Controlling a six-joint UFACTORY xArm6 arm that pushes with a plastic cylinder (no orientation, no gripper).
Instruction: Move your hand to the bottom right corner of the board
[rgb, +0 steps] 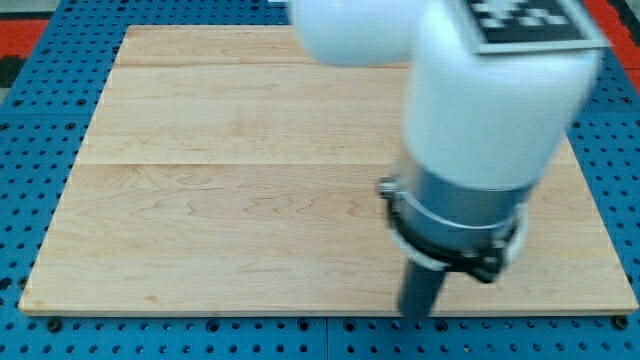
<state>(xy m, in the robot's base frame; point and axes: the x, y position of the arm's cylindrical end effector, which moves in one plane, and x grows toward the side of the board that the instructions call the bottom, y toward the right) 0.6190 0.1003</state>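
Observation:
The wooden board (220, 190) fills most of the camera view and no coloured blocks show on it. My white arm (495, 80) comes in from the view's top right and covers part of the board's right half. The dark rod hangs below its grey collar (455, 225). My tip (415, 314) rests at the board's bottom edge, right of the middle. The board's bottom right corner (632, 308) lies well to the right of the tip. Whatever is behind the arm is hidden.
A blue perforated table (40, 330) surrounds the board on all sides. A red strip (25, 25) shows at the view's top left, and another at the top right.

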